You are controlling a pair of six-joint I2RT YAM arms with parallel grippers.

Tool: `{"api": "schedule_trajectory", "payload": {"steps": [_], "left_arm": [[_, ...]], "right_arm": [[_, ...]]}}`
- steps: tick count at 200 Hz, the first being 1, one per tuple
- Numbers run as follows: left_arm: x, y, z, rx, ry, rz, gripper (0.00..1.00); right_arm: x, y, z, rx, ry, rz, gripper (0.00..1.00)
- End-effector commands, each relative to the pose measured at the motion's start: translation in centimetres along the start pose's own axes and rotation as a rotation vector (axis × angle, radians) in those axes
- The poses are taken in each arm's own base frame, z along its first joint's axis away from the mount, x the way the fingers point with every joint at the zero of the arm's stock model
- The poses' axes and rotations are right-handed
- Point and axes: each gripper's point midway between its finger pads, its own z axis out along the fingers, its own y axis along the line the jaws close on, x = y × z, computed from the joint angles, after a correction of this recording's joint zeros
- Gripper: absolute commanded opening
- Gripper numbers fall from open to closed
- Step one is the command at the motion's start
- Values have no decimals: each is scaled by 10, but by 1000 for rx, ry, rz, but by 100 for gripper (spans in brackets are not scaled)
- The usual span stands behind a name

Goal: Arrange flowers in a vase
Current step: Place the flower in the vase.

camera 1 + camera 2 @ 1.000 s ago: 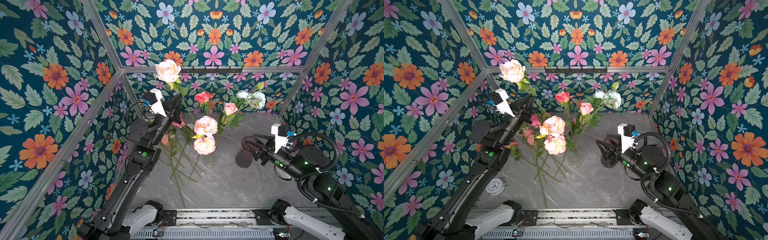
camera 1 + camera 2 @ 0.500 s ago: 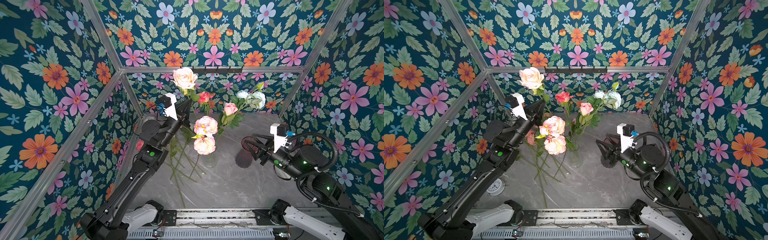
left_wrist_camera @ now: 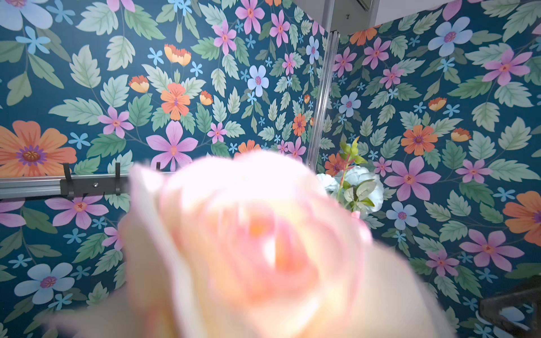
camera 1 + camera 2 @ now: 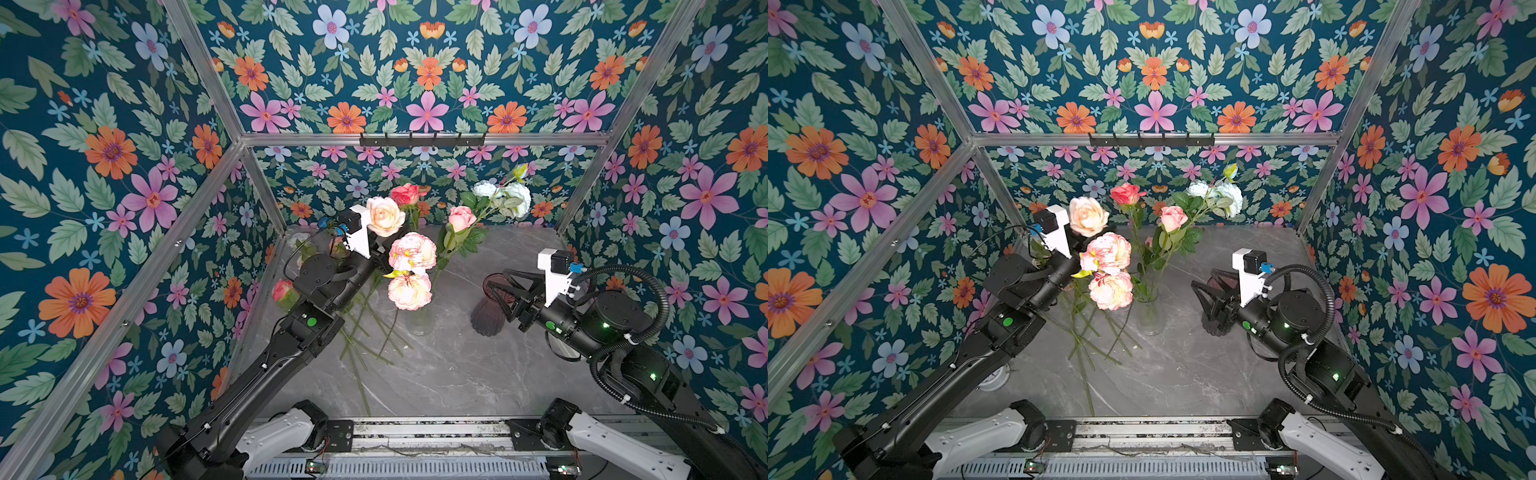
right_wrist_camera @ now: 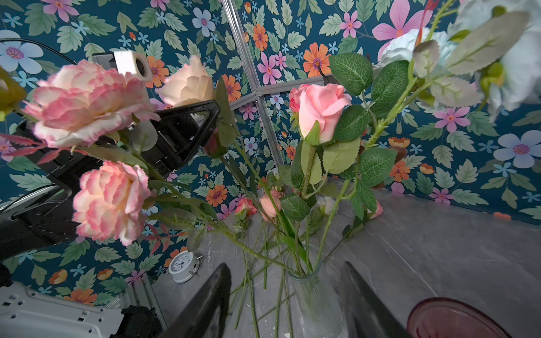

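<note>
One grey marble tabletop (image 4: pixel 457 374), floral walls (image 4: pixel 104 174); right tool (image 5: pixel 286 266) wide, left tool (image 5: pixel 211 107) indiscernible.

Peach rose (image 4: pixel 385 216), pink-edged cream peonies (image 4: pixel 411 254), clear ribbed vase (image 5: pixel 316 301), grey marbled tabletop (image 4: pixel 457 374), teal floral wallpaper (image 4: pixel 124 104)

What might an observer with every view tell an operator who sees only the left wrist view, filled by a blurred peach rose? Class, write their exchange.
Operator: Where's the vase?
Observer: A clear vase stands on the grey table, holding a pink rose.
Operator: Any flowers left outside it?
Observer: Yes, several loose stems lie on the table beside it.
</note>
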Motion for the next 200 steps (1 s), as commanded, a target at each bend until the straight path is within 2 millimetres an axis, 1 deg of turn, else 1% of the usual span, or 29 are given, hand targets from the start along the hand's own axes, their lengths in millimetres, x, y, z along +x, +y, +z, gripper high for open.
{"api": "schedule_trajectory", "payload": {"steps": [1, 11, 24, 45, 52, 58, 66, 86, 113, 129, 135, 147, 156, 170, 186, 200], "left_arm": [[-10, 2, 0, -33, -4, -25, 64], [-10, 2, -1, -44, 20, -40, 64], [-11, 4, -7, -61, 22, -84, 69], [-14, 9, -25, -92, 13, -134, 77], [-17, 11, -32, -101, 0, -145, 81], [-22, 11, -39, -103, -17, -153, 86], [-28, 11, -47, -105, -37, -168, 88], [-50, 12, -70, -106, -112, -191, 94], [-77, 24, -96, -182, -208, -184, 98], [-83, 32, -104, -230, -227, -171, 100], [-85, 38, -107, -265, -233, -174, 100], [-80, 54, -115, -363, -234, -203, 100], [-76, 74, -126, -488, -244, -215, 99], [-60, 101, -143, -674, -199, -219, 99], [-41, 118, -161, -806, -157, -222, 99], [-23, 128, -172, -886, -103, -225, 99]], "right_arm": [[-6, 2, -3, -8, -28, 2, 59], [-7, 2, -4, -8, -33, 1, 60], [-7, 2, -6, -7, -34, 2, 60], [-7, 2, -6, -7, -36, 1, 60], [-6, 2, -6, -9, -35, 1, 60], [-6, 2, -6, -11, -37, 2, 60], [-6, 2, -6, -12, -36, 1, 60], [-5, 2, -5, -14, -33, 1, 61], [-7, 4, -6, -21, -42, 2, 62], [-8, 5, -6, -27, -46, 3, 62], [-8, 5, -7, -26, -48, 3, 62], [-9, 5, -8, -29, -52, 5, 62], [-9, 5, -9, -30, -53, 6, 62], [-8, 5, -11, -33, -58, 9, 62], [-6, 5, -12, -33, -57, 8, 62], [-5, 4, -15, -32, -61, 5, 62]]}}
